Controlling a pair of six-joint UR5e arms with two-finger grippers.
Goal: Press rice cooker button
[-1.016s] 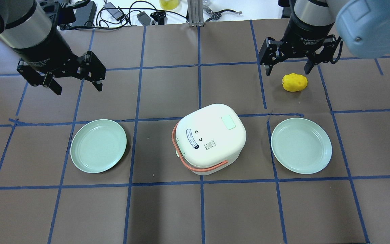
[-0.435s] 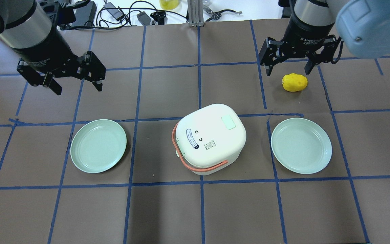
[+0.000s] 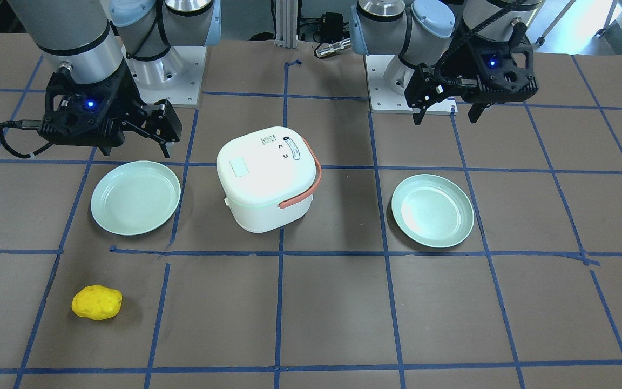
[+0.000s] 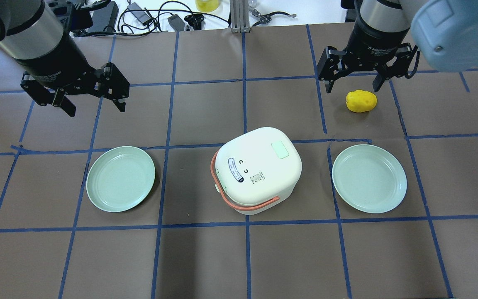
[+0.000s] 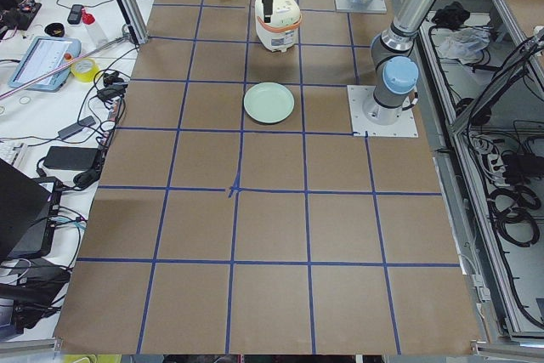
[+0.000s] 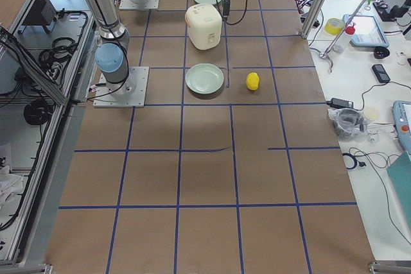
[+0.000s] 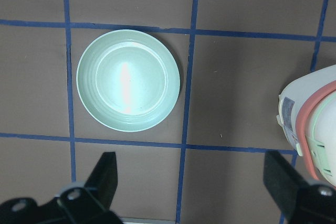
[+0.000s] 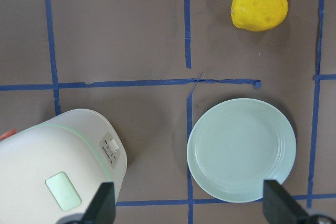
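The white rice cooker (image 4: 257, 170) with a coral-orange handle stands shut at the table's middle, between two plates. Its lid has a pale green rectangular patch (image 4: 280, 150). In the right wrist view a small white button (image 8: 113, 144) shows on the cooker's side wall (image 8: 58, 171). My left gripper (image 4: 96, 109) is open and empty, held above the table, far-left of the cooker. My right gripper (image 4: 352, 88) is open and empty, held high, far-right of the cooker, off to one side of a yellow potato-like object (image 4: 361, 101). The cooker's edge also shows in the left wrist view (image 7: 315, 124).
A pale green plate (image 4: 120, 178) lies left of the cooker and another (image 4: 369, 178) lies right of it. The brown table (image 4: 206, 257) is marked by a blue tape grid. Cables and small gear (image 4: 147, 16) lie beyond the far edge.
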